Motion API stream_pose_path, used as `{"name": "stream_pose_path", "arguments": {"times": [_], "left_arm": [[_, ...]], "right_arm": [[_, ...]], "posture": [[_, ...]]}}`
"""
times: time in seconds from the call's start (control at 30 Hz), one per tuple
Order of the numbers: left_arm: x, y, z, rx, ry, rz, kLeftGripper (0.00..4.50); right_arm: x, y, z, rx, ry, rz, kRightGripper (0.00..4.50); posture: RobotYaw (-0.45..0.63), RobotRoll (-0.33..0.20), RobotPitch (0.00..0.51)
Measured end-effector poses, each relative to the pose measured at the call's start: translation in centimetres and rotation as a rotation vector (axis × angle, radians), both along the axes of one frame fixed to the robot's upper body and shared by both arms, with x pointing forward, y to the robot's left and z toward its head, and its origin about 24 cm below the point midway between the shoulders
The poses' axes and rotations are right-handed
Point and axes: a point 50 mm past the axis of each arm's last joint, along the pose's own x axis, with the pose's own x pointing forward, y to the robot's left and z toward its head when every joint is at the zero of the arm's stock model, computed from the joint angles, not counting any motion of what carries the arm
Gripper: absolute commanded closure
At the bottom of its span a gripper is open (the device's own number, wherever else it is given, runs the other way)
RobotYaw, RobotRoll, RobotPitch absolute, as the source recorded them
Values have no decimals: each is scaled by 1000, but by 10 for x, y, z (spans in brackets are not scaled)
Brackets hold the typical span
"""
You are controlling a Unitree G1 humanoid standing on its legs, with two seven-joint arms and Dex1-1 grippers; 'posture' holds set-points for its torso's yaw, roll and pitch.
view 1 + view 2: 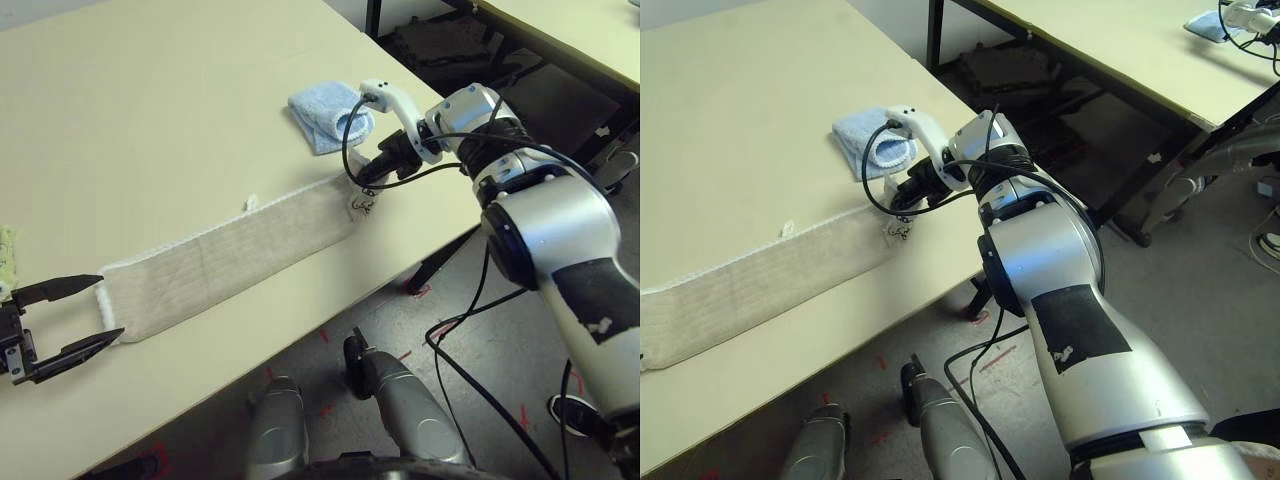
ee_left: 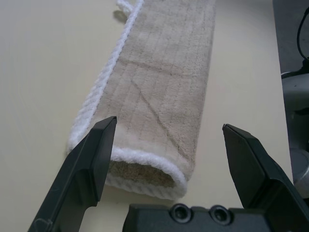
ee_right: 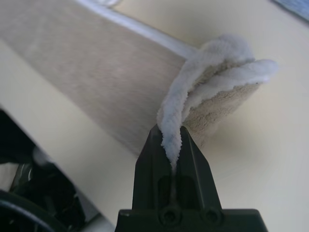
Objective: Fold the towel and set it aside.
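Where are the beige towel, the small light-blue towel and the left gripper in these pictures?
beige towel [image 1: 230, 262]: left eye view, middle of its folded strip.
light-blue towel [image 1: 322, 112]: left eye view, its top surface.
left gripper [image 1: 102, 308]: left eye view, midway between its fingertips.

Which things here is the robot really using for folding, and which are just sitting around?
For the job:
- beige towel, folded into a long strip
- right gripper, pinching the towel's end
- left gripper, open at the other end

Just lying about:
- small light-blue towel, farther back on the table
- lime-green cloth at the picture's edge
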Motion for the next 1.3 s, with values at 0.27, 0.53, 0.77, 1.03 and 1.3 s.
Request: {"name": "stream_pose_path", "arguments": {"times": [0.27, 0.53, 0.77, 1.03, 1.3], "left_arm": [[0, 3, -1, 6, 5, 7, 0], [1, 4, -2, 4, 8, 6, 0], [2, 4, -1, 12, 8, 2, 0], [-1, 5, -2, 14, 20, 6, 0], [0, 4, -2, 14, 17, 5, 0]], "right_arm": [[-11, 15, 16, -20, 27, 107, 4483], [-29, 31, 14, 25, 92, 149, 4483], [-39, 45, -1, 45, 132, 145, 4483], [-41, 66, -12, 107, 97, 93, 4483], [-36, 70, -19, 133, 93, 10, 4483]], "posture": [[0, 0, 226], [1, 0, 224], [10, 0, 224], [16, 0, 227], [16, 0, 227]]}}
